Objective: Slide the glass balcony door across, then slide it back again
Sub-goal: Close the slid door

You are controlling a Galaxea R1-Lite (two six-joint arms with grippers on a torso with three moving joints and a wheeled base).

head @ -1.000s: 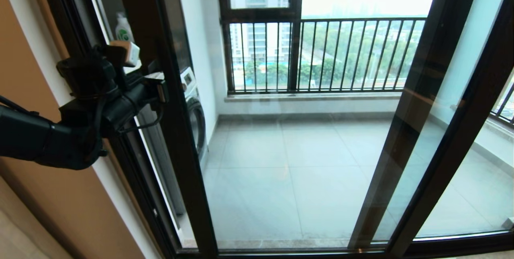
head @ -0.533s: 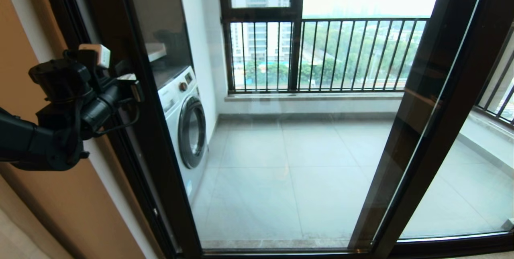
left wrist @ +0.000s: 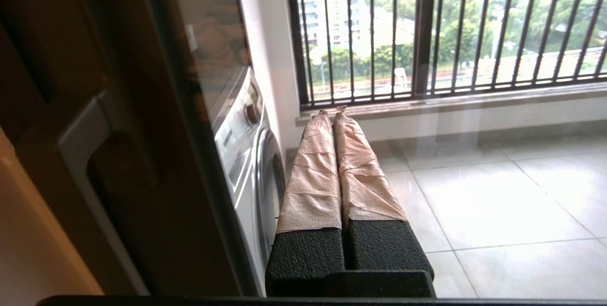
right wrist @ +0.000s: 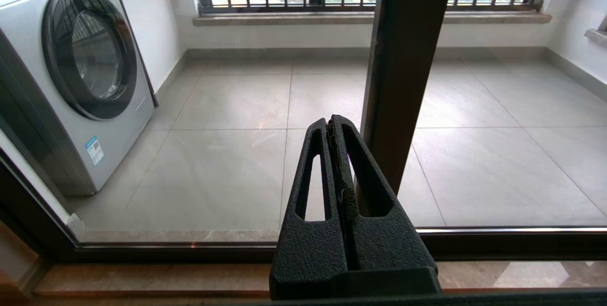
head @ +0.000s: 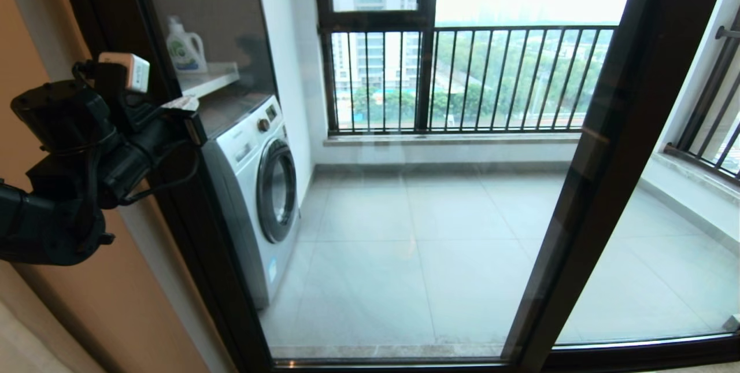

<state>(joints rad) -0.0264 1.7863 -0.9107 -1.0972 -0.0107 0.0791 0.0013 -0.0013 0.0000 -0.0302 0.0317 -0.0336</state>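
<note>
Leftward travel is recorded since the earlier frames: the glass balcony door (head: 404,188) has slid further toward the robot's left, its left upright now close against the wall-side frame, and the left gripper (head: 182,108) has gone left with it. The washing machine (head: 254,188), formerly cut by that upright, now shows whole through the glass, as does the detergent bottle (head: 185,46) on the shelf (head: 211,78) above it.

The head view shows the door spanning most of the opening, its right upright overlapping a second dark-framed panel (head: 665,246). The left gripper sits at the door's left upright, at handle height.

The left wrist view adds what the head view does not: the bar handle (left wrist: 106,173) in its grey recess on the brown upright, beside the gripper, and the tape-wrapped fingers (left wrist: 313,173) pressed together with nothing between them. Whether they touch the glass cannot be told.

The right gripper (right wrist: 334,123) appears only in its own wrist view, low before the bottom track (right wrist: 189,244), jaws together and empty, near the door's right upright.

Beyond the glass lie the tiled floor (head: 433,234) and the railing (head: 491,78).
</note>
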